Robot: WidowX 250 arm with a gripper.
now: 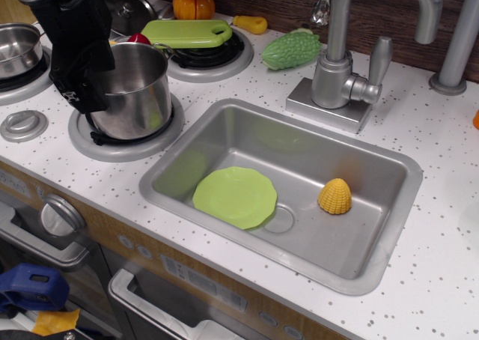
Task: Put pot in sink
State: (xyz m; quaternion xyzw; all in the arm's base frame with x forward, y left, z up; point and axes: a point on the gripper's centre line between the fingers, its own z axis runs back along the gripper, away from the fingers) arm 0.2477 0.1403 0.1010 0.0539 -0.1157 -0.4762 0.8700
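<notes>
The tall shiny steel pot (141,91) stands upright on the front burner (127,141), left of the sink. My black gripper (84,85) hangs over the pot's left rim and hides that side. Its fingers are hidden by its own body, so I cannot tell whether it grips the rim. The grey sink (314,149) is set into the white counter at centre. It holds a green plate (234,196) on its left floor, a yellow corn piece (334,196) on the right, and a round drain (281,220) between them.
A grey faucet (350,63) stands behind the sink. A green cutting board (187,33) lies on the back burner, with a green vegetable (292,49) beside it. A smaller steel pot (16,49) sits at far left. An orange pumpkin (193,4) sits at the back wall.
</notes>
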